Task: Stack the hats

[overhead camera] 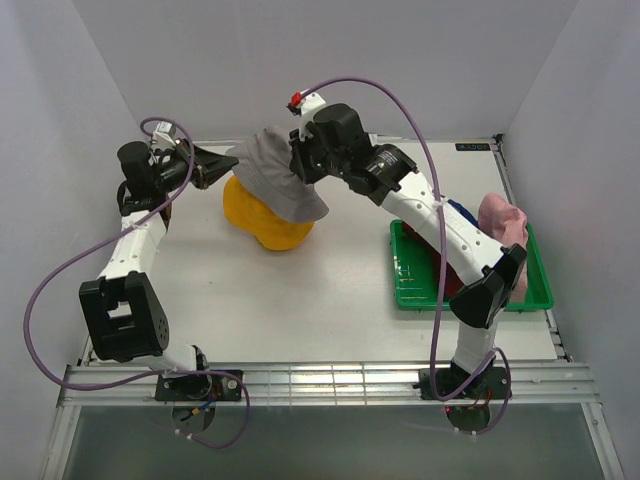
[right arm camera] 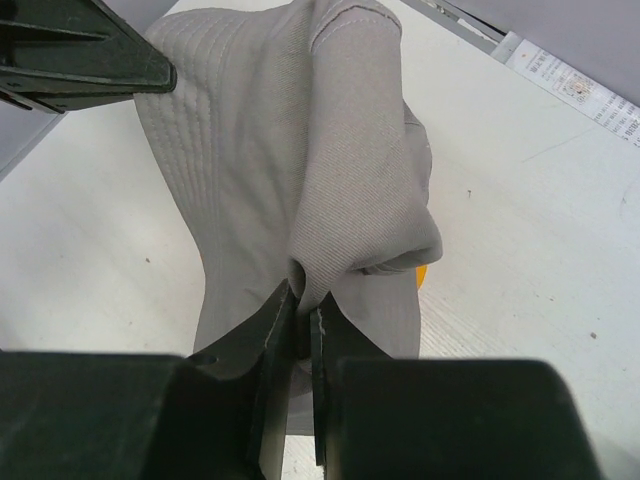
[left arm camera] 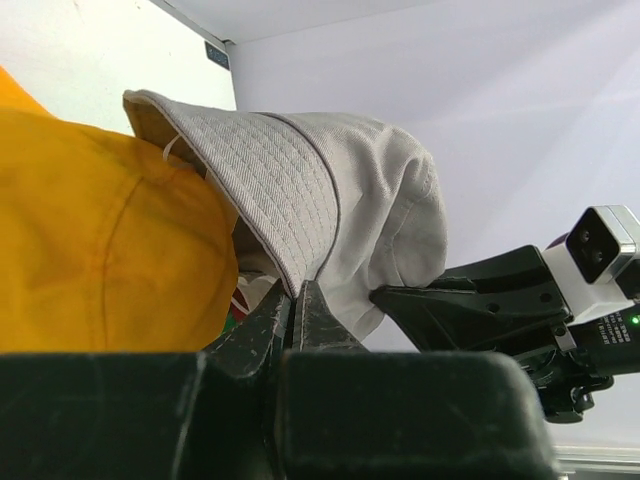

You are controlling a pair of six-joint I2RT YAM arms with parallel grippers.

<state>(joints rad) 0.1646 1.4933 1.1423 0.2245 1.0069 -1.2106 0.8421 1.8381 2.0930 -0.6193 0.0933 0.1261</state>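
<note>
The grey hat [overhead camera: 275, 180] hangs in the air over the yellow hat [overhead camera: 265, 222], which rests on the table at the back. My left gripper [overhead camera: 228, 166] is shut on the grey hat's stitched brim [left arm camera: 290, 200], its tips [left arm camera: 295, 292] pinching the edge. From the other side my right gripper [overhead camera: 298, 165] is shut on a fold of the grey hat [right arm camera: 300, 150], at its tips [right arm camera: 303, 300]. The yellow hat [left arm camera: 100, 230] sits just under the brim in the left wrist view. A pink hat [overhead camera: 502, 218], a dark red hat [overhead camera: 455, 278] and a bit of a blue hat [overhead camera: 460, 212] lie at the right.
A green tray [overhead camera: 420, 292] at the right holds the dark red hat, and the pink one hangs over its far corner. My right forearm [overhead camera: 440, 225] stretches across above that tray. White walls close the table in at the back and on both sides.
</note>
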